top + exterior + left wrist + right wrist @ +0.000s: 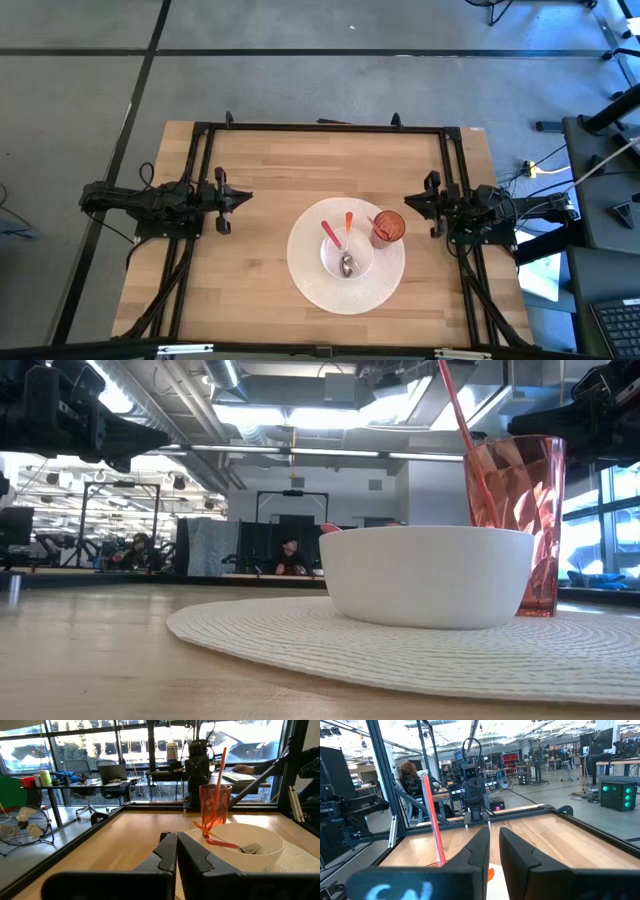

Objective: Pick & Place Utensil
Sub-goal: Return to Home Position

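A white bowl [346, 256] stands on a round white placemat [305, 280]. Two utensils lie in it, heads down in the bowl and handles leaning on its rim: a red-handled one [331, 235] and an orange-handled one [348, 224]. A red tumbler [388, 227] stands on the placemat at the bowl's far right, with a pinkish-red straw [455, 405] sticking up out of it. My left gripper [245, 197] hovers shut to the left of the placemat. My right gripper [410, 203] hovers slightly open just right of the tumbler. Both are above the table and touch nothing.
A black frame [320, 127] runs around the wooden table [250, 160]. Bare wood lies between the placemat and the far edge, and to the left of the placemat. People sit at desks in the room beyond [290, 555].
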